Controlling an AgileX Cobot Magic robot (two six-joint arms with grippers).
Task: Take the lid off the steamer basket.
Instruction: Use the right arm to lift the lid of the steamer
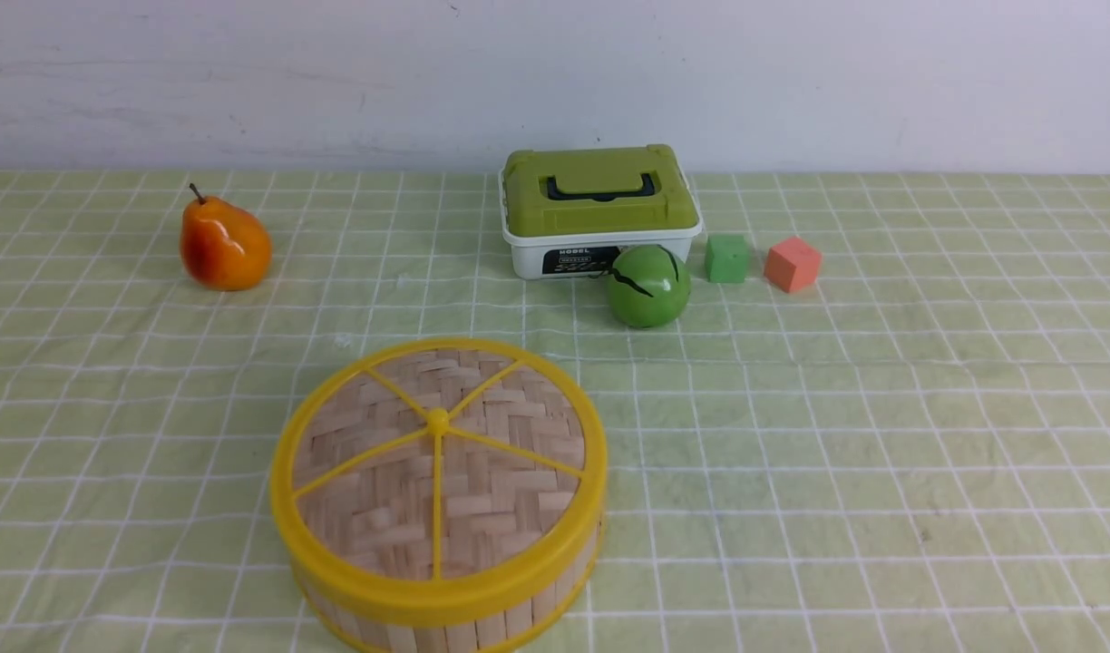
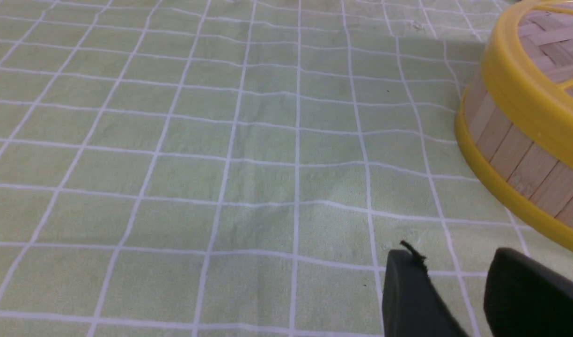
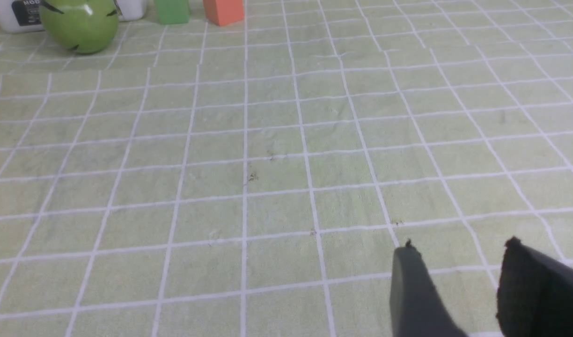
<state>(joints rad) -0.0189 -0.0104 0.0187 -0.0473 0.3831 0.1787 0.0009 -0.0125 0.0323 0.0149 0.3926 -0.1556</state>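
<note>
The lid (image 1: 437, 462), woven pale bamboo with a yellow rim and yellow spokes meeting at a knob, sits closed on the steamer basket (image 1: 482, 626) at the front of the table, left of centre. In the left wrist view the lid (image 2: 530, 89) and the basket's slatted wall (image 2: 520, 159) show at the edge. My left gripper (image 2: 455, 262) is open and empty, low over the cloth beside the basket, not touching it. My right gripper (image 3: 459, 252) is open and empty over bare cloth. Neither arm shows in the front view.
A white box with an olive-green lid (image 1: 598, 210) stands at the back centre, a green toy watermelon in front of it. A green cube (image 1: 727, 258) and an orange cube (image 1: 793, 264) lie to its right. A pear (image 1: 224, 243) sits back left. A green checked cloth (image 1: 836, 453) covers the table.
</note>
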